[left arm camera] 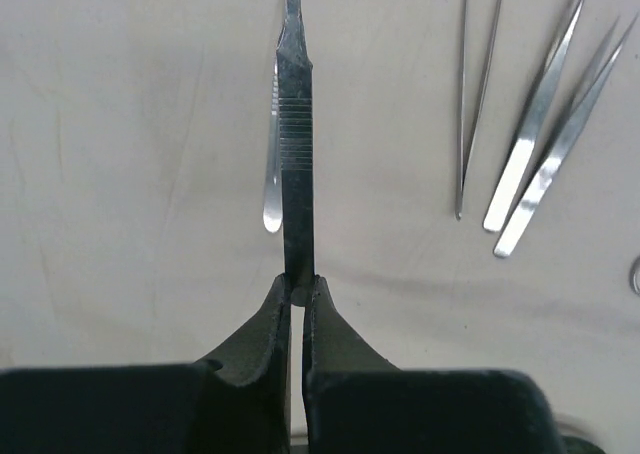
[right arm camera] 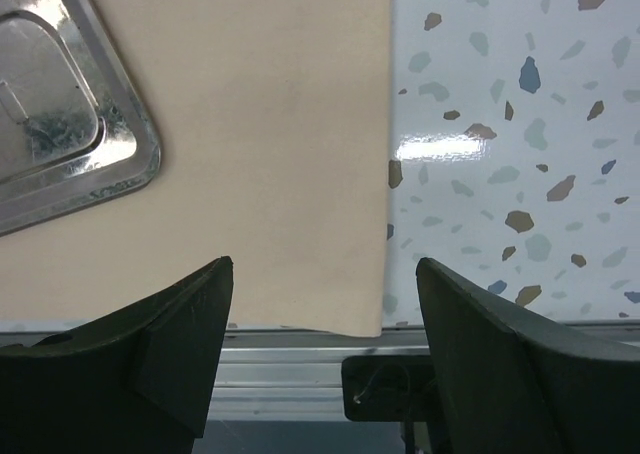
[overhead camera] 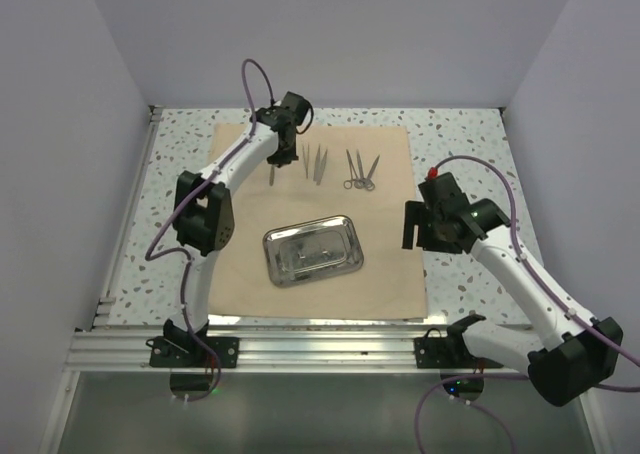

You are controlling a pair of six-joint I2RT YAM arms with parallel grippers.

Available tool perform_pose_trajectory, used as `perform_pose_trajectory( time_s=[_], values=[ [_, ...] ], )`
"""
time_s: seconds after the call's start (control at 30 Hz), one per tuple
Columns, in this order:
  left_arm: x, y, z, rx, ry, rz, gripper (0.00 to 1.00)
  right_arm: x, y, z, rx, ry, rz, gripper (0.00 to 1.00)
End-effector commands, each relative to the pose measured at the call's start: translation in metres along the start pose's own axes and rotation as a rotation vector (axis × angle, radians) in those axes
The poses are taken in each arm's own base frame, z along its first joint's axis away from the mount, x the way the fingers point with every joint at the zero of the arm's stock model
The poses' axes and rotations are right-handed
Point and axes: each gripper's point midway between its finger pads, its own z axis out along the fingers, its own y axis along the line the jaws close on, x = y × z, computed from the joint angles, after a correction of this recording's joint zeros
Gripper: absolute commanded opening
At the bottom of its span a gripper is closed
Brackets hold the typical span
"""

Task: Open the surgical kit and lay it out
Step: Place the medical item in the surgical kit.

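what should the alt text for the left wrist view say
The left gripper, shut, pinches the end of a slim ribbed metal handle that points away over the tan cloth. Slim tweezers lie on the cloth to its right.

One camera sits high up at the near side, looking down on the whole worktop (overhead camera: 470, 144). Each wrist camera looks down from very close. Top and right wrist views both show the tray (right arm camera: 130, 139) and the cloth (right arm camera: 270, 124) edge.

Robot test lab: plain white enclosure walls (overhead camera: 80, 124), speckled terrazzo worktop (overhead camera: 470, 139), aluminium rail (overhead camera: 320, 349) carrying arm bases.
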Motion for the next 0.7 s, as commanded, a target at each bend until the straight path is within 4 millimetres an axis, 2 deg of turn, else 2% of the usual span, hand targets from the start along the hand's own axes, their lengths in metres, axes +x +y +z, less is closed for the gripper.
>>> perform_pose_trajectory(
  time_s=[0.0, 0.13, 0.2, 0.27, 0.3, 0.33, 0.37, 0.43, 0.53, 0.6, 0.67],
  values=[
    [-0.045, 0.013, 0.010, 0.002, -0.089, 0.022, 0.00, -0.025, 0.004, -0.007, 0.013, -0.068, 0.016, 0.78],
    [-0.042, 0.025, 0.030, -0.031, -0.064, 0.045, 0.00, -0.030, 0.005, -0.004, 0.027, -0.064, 0.012, 0.78],
    [-0.034, 0.031, 0.041, -0.049, -0.041, 0.053, 0.01, -0.033, 0.007, -0.004, 0.029, -0.065, 0.012, 0.78],
    [-0.027, 0.031, 0.050, -0.038, -0.022, 0.062, 0.12, -0.035, 0.009, -0.003, 0.025, -0.069, 0.013, 0.78],
    [-0.027, 0.032, 0.050, -0.034, -0.018, 0.063, 0.18, -0.035, 0.010, -0.001, 0.024, -0.064, 0.012, 0.78],
    [-0.024, 0.032, 0.051, -0.029, -0.008, 0.068, 0.29, -0.035, 0.012, -0.001, 0.017, -0.061, 0.014, 0.78],
    [-0.024, 0.032, 0.050, -0.028, -0.006, 0.068, 0.33, -0.035, 0.013, 0.000, 0.013, -0.057, 0.012, 0.78],
    [-0.024, 0.034, 0.045, -0.027, -0.004, 0.061, 0.46, -0.037, 0.015, 0.001, 0.004, -0.058, 0.014, 0.78],
    [-0.024, 0.038, 0.025, -0.015, -0.010, 0.039, 0.55, -0.037, 0.017, 0.000, -0.010, -0.064, 0.018, 0.78],
    [-0.020, 0.039, 0.008, 0.010, -0.001, 0.019, 0.54, -0.037, 0.019, 0.000, -0.021, -0.068, 0.018, 0.78],
    [0.002, 0.034, -0.011, 0.066, 0.052, -0.001, 0.50, -0.036, 0.019, -0.002, -0.035, -0.076, 0.020, 0.78]
  ],
)
